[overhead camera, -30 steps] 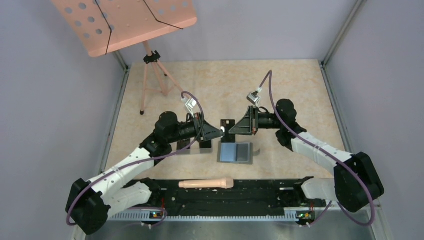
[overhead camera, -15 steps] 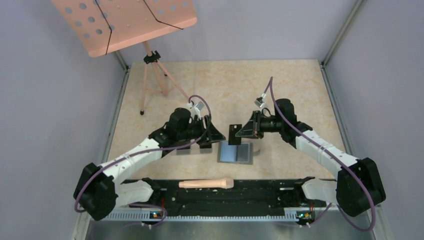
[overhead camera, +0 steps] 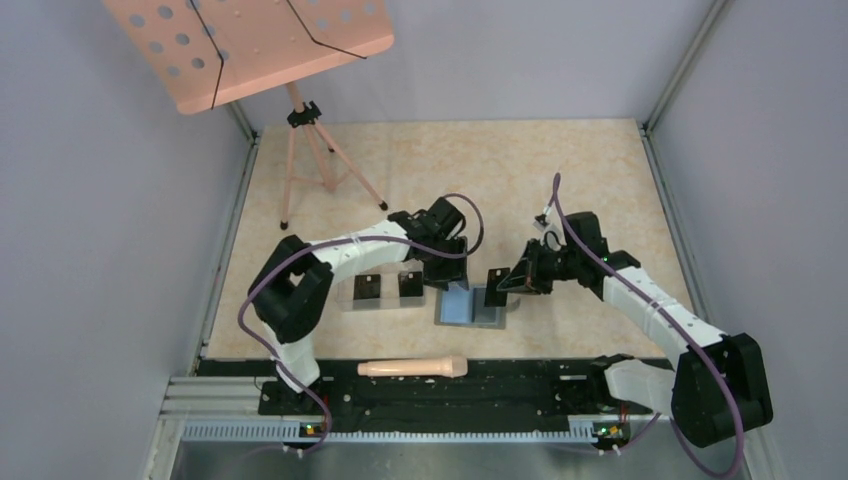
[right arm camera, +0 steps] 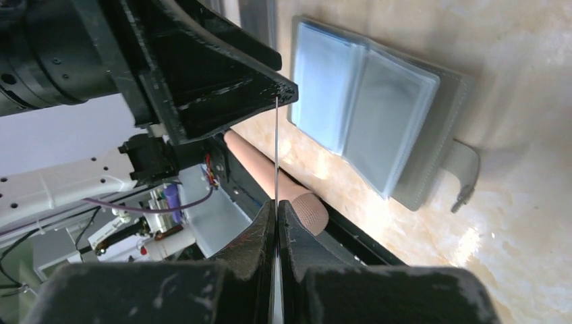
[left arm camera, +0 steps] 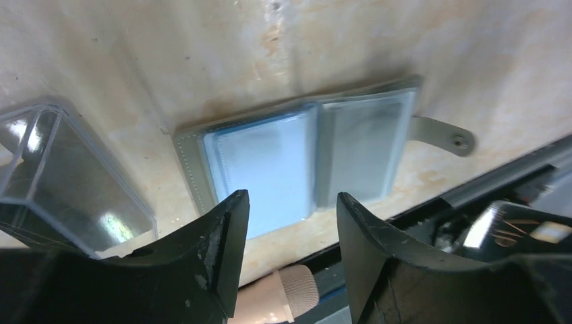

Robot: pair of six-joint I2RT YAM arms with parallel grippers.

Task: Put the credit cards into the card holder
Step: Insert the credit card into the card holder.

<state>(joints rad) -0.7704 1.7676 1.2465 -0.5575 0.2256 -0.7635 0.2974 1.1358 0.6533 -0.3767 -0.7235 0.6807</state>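
The card holder [overhead camera: 470,306] lies open and flat on the table, bluish sleeves up, and shows in the left wrist view as the card holder [left arm camera: 303,152] with its snap tab [left arm camera: 450,137] to the right. My right gripper [overhead camera: 507,282] is shut on one black credit card [overhead camera: 495,279], held on edge just above the holder's right half. In the right wrist view that credit card [right arm camera: 276,148] is a thin line rising from my right gripper [right arm camera: 277,206]. My left gripper [left arm camera: 290,209] hangs open and empty over the holder's far left corner. Two more credit cards [overhead camera: 366,288] stand in a clear box.
The clear plastic box [overhead camera: 385,292] sits just left of the holder. A peach-coloured microphone [overhead camera: 412,367] lies on the black rail at the near edge. A pink music stand [overhead camera: 250,45] on a tripod stands at the back left.
My left gripper opened, let go of the card and swung down over the holder. My right gripper stayed shut on the card and carried it down toward the holder's right side.
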